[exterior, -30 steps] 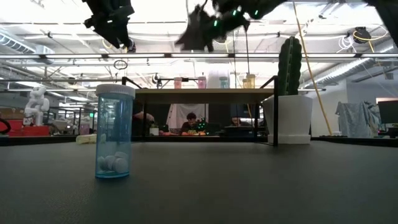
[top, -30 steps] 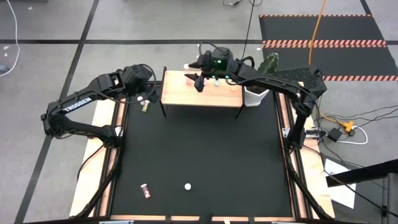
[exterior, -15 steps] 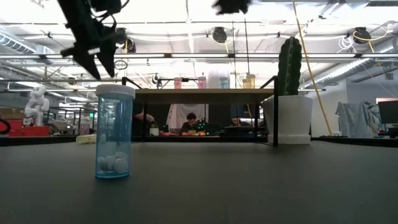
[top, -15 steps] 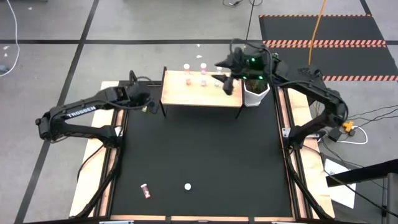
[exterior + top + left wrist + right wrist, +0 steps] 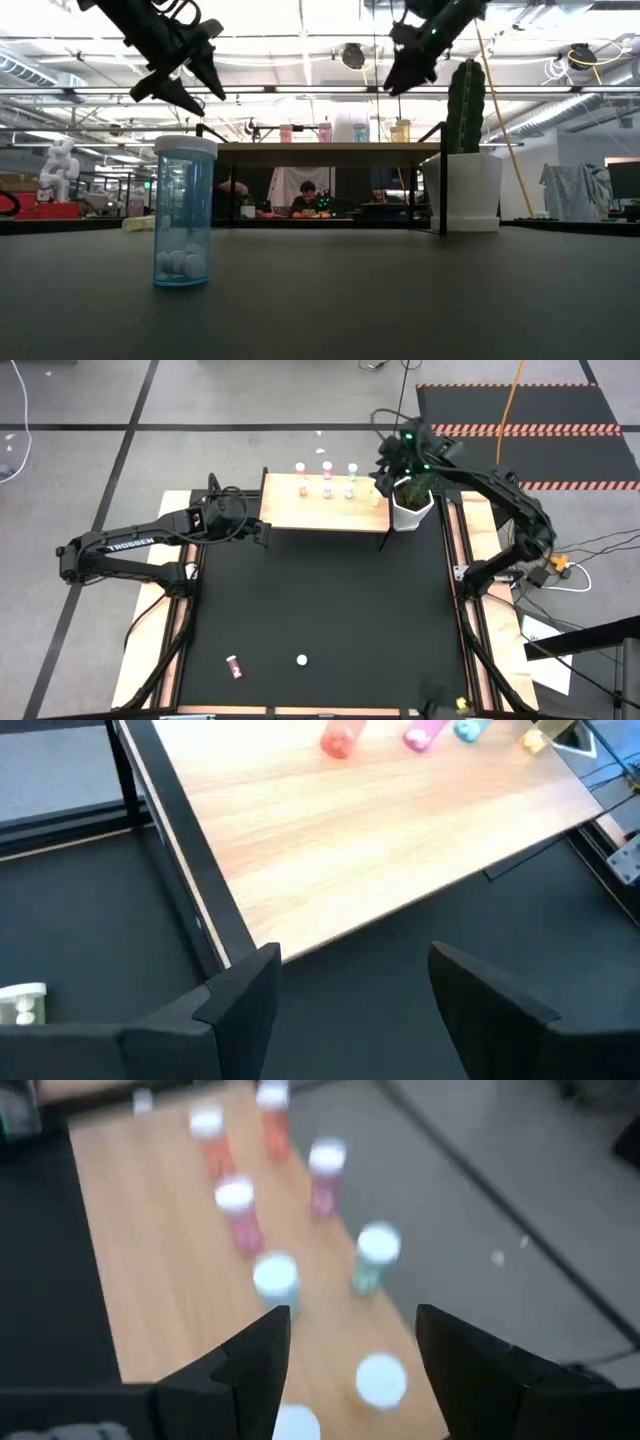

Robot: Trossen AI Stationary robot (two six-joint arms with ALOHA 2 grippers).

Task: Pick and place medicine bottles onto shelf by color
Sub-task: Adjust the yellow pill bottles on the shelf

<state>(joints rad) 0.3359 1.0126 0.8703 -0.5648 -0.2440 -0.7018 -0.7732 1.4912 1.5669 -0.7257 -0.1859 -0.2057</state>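
Observation:
The light-wood shelf (image 5: 320, 510) stands at the table's far side. Several small white-capped bottles stand upright on its top, pink (image 5: 327, 490), teal (image 5: 349, 491) and yellowish (image 5: 375, 498); they also show in the right wrist view (image 5: 276, 1276). A teal bottle (image 5: 184, 212) stands upright on the mat near the front, white cap up (image 5: 301, 659). A pink bottle (image 5: 233, 667) lies beside it. Another bottle (image 5: 22, 1005) lies on the mat left of the shelf. My left gripper (image 5: 265, 532) (image 5: 350, 990) is open and empty by the shelf's near left corner. My right gripper (image 5: 383, 468) (image 5: 352, 1340) is open and empty above the shelf's far right end.
A white pot with a green cactus (image 5: 412, 505) stands right of the shelf, below my right arm. The shelf's black legs (image 5: 264, 538) stand close to my left gripper. The black mat (image 5: 330, 610) in front of the shelf is bare down to the two front bottles.
My left gripper has come down and gone toward the table's right, to the shelf's near left corner. My right gripper has gone from over the shelf's middle toward the table's right and far edge, to the shelf's end by the cactus pot.

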